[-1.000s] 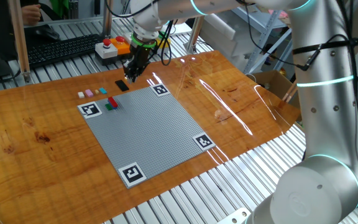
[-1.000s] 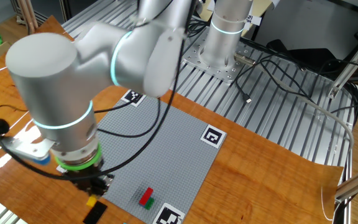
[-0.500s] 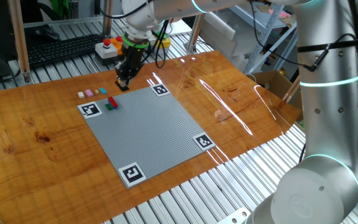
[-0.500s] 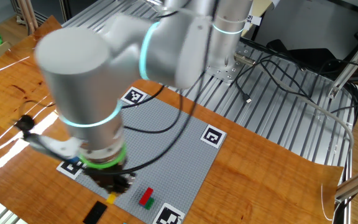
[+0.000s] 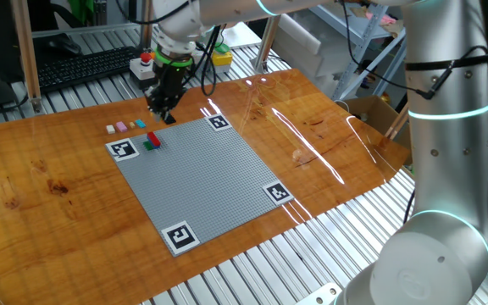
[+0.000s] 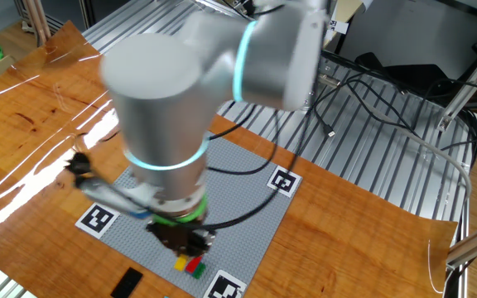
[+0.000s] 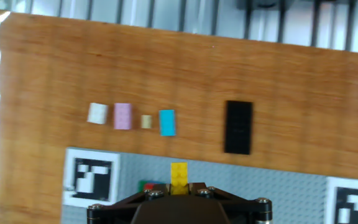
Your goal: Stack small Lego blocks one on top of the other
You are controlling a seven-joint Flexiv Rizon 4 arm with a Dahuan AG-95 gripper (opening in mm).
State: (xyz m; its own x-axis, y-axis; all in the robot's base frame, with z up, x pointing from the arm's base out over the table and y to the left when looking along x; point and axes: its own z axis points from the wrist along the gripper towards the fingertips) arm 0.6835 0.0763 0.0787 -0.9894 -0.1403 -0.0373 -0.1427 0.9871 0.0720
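Note:
My gripper is shut on a yellow Lego block and holds it low over the far left corner of the grey baseplate. A red-on-green stack sits just left of it on the plate. White, pink, a tiny cream and blue blocks lie in a row on the wood beyond. A black block lies to their right. In the other fixed view the yellow block hangs beside the red-green stack under my gripper.
A box with red and orange push buttons stands behind the table edge. Marker tags sit at the baseplate corners. The arm's large body hangs over the plate. A keyboard lies at the back left.
My gripper has carried the yellow block from above the black block on the wood across to the baseplate, beside the red-green stack.

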